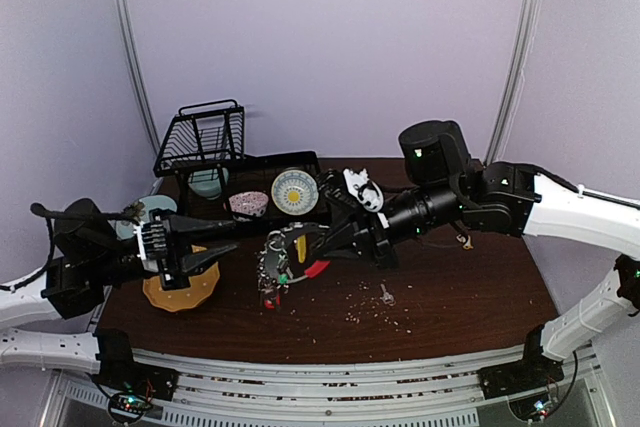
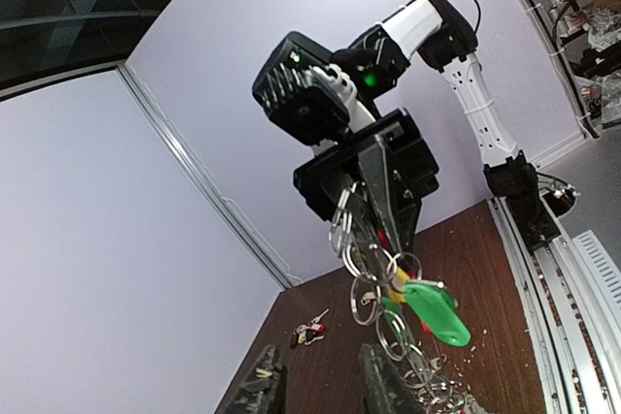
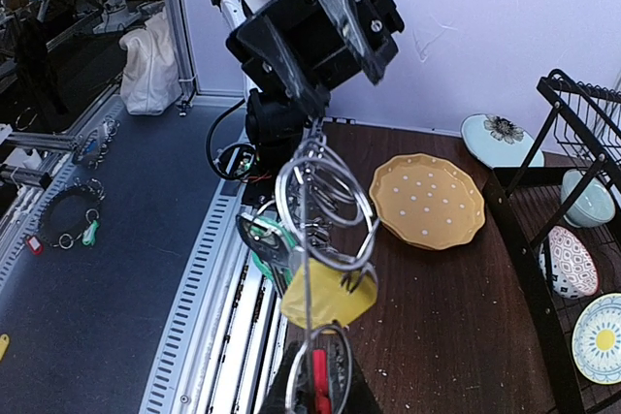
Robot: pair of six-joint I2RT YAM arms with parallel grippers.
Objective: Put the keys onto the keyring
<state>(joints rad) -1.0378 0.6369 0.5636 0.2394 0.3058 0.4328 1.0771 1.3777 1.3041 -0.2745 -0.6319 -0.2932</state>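
Observation:
The keyring (image 1: 275,267), a bunch of silvery rings and chain with a red clip, hangs over the table's middle. My right gripper (image 1: 312,247) is shut on its top. In the right wrist view, the rings (image 3: 325,201), a yellow tag (image 3: 330,293) and a green-headed key (image 3: 270,251) dangle before the fingers (image 3: 281,397). The left wrist view shows the chain (image 2: 374,278) and a green tag (image 2: 437,309) below the right gripper (image 2: 383,196). My left gripper (image 2: 320,361) is open, just left of the bunch, holding nothing. One loose key (image 1: 385,295) and a small key bunch (image 2: 310,332) lie on the table.
A yellow dotted plate (image 1: 180,292) sits under the left arm. A black dish rack (image 1: 210,142) and a tray (image 1: 300,159) with plates and bowls stand at the back left. Crumbs (image 1: 360,307) are scattered over the brown table.

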